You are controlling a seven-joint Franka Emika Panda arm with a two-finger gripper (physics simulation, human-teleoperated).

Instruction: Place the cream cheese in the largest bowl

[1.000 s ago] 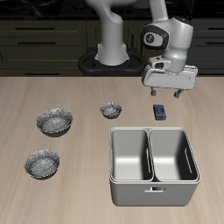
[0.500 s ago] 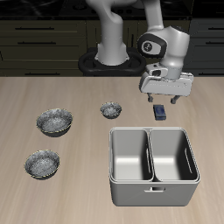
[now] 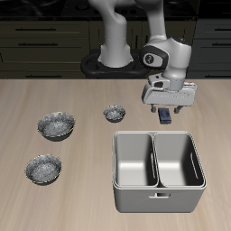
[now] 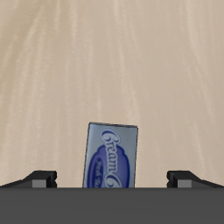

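Cream cheese (image 4: pixel 114 156) under spread gripper (image 4: pixel 114 180)

The cream cheese (image 3: pixel 166 115), a small dark blue box with a pale label, is lying flat on the desk, far back. The largest bowl (image 3: pixel 56 125), speckled grey with a dark outside, is sitting upright well apart from it.

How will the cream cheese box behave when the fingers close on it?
The cream cheese looks like a flat rectangular box lying on its broad face, so it probably won't roll or tip. It seems small and likely light; the open gripper could nudge it sideways across the smooth table.
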